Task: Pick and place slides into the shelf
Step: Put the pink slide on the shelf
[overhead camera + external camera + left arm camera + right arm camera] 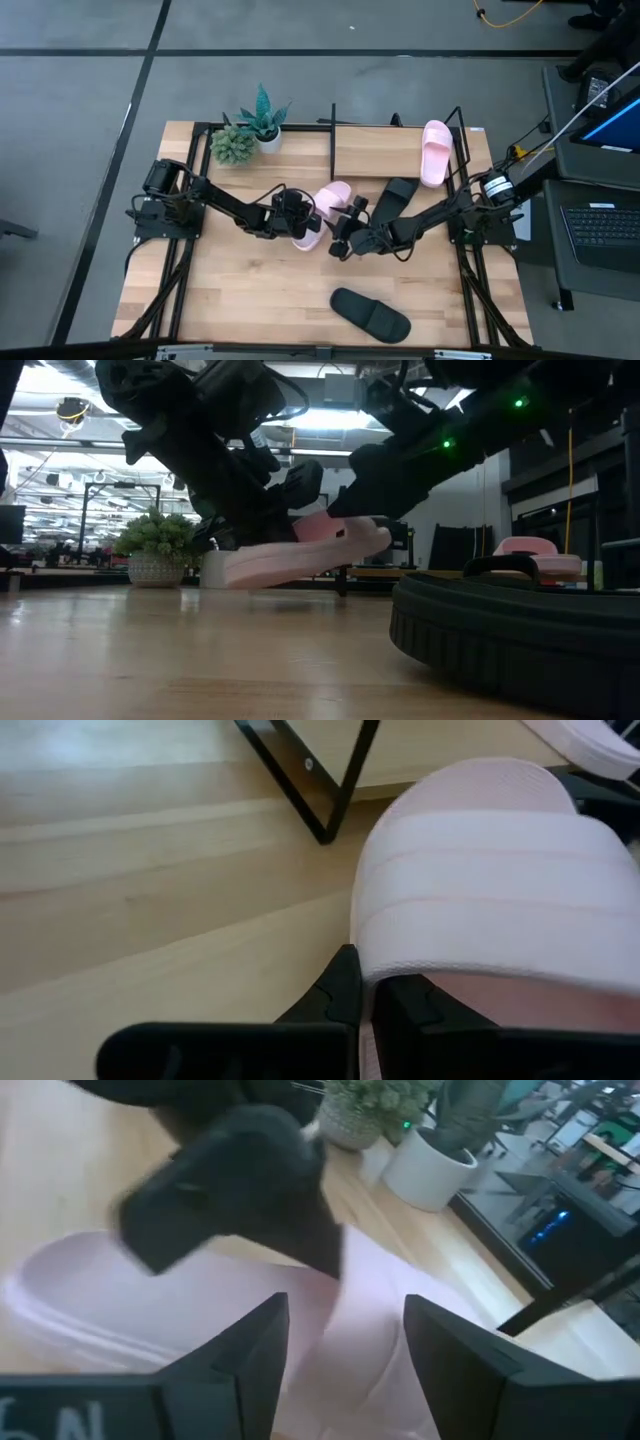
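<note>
A pale pink slide sits mid-table, tilted in the low view, with the end toward the shelf raised. My left gripper is shut on it. My right gripper is open right over the same slide, with the left gripper's dark body just ahead. The second pink slide lies sole-down on the shelf board. One black slide lies on the table in front of the shelf. The other black slide lies near the table's near edge. My left gripper pinches the pink slide's side edge where the wide strap meets the sole, one finger outside and one inside under the strap. It comes from the table's left, slanting down. The slide is tilted; whether its lower end touches the table I cannot tell. My right gripper's open fingers stand over the pink slide; whether they touch it I cannot tell.
Two potted plants stand at the far left corner beside the shelf. The shelf's black rod frame is close ahead of the held slide. The near black slide fills the low view's right. Bare wood shows left of it.
</note>
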